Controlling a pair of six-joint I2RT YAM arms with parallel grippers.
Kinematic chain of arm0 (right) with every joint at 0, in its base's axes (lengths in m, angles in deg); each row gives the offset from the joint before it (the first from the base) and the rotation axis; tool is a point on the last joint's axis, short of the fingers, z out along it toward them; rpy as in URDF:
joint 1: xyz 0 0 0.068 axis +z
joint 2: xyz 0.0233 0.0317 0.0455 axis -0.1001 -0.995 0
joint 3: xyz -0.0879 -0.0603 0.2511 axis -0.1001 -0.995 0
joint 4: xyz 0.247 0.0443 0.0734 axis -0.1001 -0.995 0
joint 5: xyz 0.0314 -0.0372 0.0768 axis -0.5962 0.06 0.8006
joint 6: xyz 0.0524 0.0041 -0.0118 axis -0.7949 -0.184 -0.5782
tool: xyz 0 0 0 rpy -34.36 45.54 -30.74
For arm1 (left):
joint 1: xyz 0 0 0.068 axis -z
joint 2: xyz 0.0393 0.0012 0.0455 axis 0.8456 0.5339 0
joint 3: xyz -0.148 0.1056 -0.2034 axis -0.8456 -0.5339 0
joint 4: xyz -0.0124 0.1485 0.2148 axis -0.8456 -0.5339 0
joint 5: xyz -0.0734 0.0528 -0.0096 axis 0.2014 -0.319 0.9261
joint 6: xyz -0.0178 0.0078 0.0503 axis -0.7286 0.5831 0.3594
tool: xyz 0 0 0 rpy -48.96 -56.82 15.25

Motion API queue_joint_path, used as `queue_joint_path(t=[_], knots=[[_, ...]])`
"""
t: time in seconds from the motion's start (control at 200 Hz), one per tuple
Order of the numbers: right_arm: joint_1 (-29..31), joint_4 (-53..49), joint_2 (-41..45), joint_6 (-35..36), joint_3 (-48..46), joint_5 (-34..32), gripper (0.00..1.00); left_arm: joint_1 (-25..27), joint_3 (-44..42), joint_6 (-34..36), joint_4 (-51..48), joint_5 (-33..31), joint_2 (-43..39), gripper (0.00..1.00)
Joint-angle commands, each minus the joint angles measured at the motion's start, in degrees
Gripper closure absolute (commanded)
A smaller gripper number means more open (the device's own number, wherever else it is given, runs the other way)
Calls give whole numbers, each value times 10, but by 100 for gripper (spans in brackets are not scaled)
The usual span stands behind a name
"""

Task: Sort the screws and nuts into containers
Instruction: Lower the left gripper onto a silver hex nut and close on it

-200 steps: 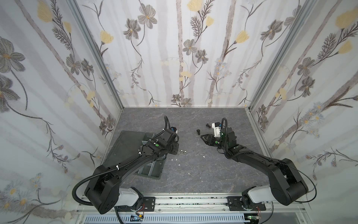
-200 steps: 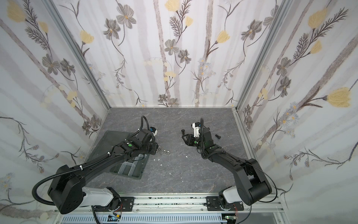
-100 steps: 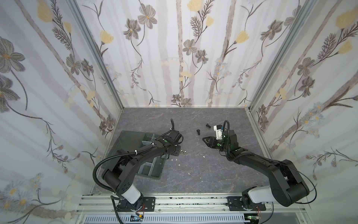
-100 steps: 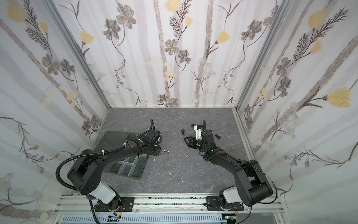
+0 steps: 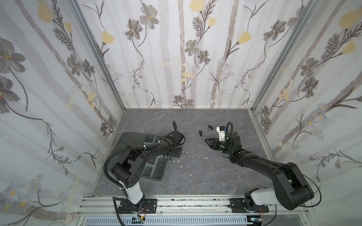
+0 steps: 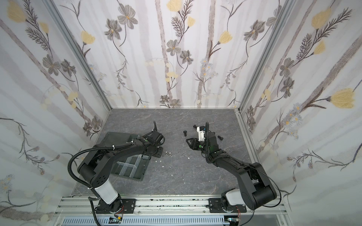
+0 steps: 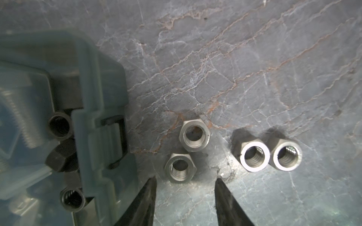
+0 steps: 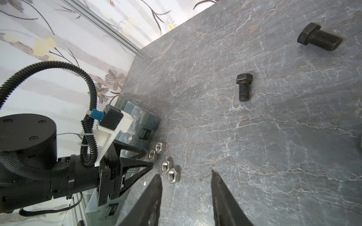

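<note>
On marbled grey worktop (image 5: pixel 195 176), four silver hex nuts (image 7: pixel 254 154) lie at 3 o'clock of translucent tray (image 7: pixel 88 117) holding black nuts (image 7: pixel 59 126). Matte black screws (image 8: pixel 243 87) lie at 1 o'clock. Left tool (image 7: pixel 186 177) and right tool (image 8: pixel 185 173): spread, empty.

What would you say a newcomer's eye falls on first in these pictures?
Probably the four silver nuts lying on the grey table right beside the organiser tray, with the left gripper open close by them. Next, two black screws lie loose farther back, near the open, empty right gripper.
</note>
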Motion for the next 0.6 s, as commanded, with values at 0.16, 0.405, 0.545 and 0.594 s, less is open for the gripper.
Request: queue_joint_path(t=[0.16, 0.405, 0.545, 0.594], knots=[[0, 21, 8, 5, -1, -5, 57, -2, 18, 0, 0, -7, 20, 57], [0, 20, 13, 4, -2, -5, 57, -1, 26, 2, 4, -10, 38, 60], [0, 21, 14, 5, -1, -5, 57, -1, 30, -1, 8, -9, 46, 64], [0, 21, 15, 5, -1, -5, 57, -2, 30, -1, 10, -7, 48, 66]])
